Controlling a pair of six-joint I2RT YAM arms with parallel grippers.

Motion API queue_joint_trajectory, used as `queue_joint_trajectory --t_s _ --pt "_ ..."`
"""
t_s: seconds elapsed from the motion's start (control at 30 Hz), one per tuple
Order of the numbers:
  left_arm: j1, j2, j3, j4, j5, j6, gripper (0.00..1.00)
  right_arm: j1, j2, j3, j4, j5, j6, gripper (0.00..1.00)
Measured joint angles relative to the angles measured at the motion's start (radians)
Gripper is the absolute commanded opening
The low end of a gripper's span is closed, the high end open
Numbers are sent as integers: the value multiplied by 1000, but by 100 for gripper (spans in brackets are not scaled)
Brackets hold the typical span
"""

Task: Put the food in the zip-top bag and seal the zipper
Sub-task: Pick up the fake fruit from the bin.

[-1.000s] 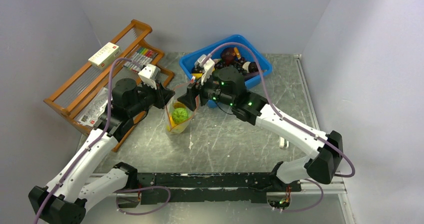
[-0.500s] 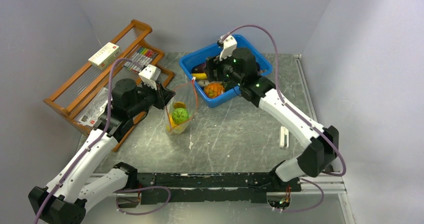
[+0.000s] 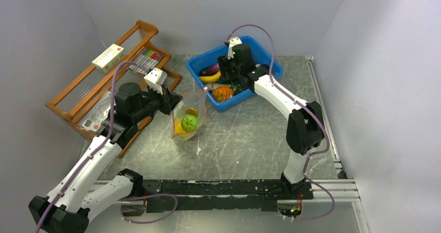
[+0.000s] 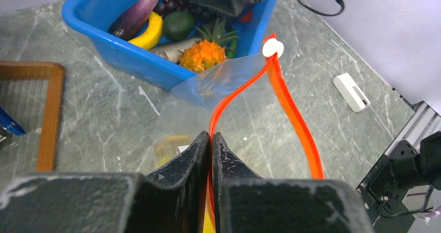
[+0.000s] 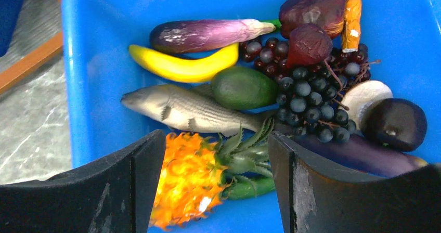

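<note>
Zip-top bag (image 3: 191,108) left of bin (image 3: 197,64), rack (image 3: 78,87) further left, food (image 3: 188,123) inside both

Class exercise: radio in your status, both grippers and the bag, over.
Left gripper shut on bag mouth, holding it open. Right gripper open over pineapple in bin. Green ball in bag, zipper unsealed.

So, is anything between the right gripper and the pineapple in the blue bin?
Nothing visible. The open right gripper hangs over the toy pineapple in the blue bin; the fish lies beside it, not over it.
</note>
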Motion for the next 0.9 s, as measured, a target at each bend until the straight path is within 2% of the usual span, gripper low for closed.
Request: queue_joint_trajectory --t_s 0.2,0.33,0.47,0.57,0.67,0.73,0.9 --pt "0 0 -2 0 19 0 7 -17 80 75 -56 -9 15 69" --pt "0 0 -3 1 19 0 7 -17 83 90 -108 -53 24 72" --pt "0 0 -4 1 22 0 7 -16 84 103 -120 -28 21 73" --pt "0 0 -4 1 21 0 7 -29 85 90 -75 -25 -32 71" --pt "0 -6 -6 1 21 0 7 -54 104 95 -27 -2 -72 63" --pt "0 -10 -8 1 20 0 7 -71 127 99 21 30 -98 62" --pt "0 -11 -8 0 19 0 7 -105 218 129 97 76 -153 66"
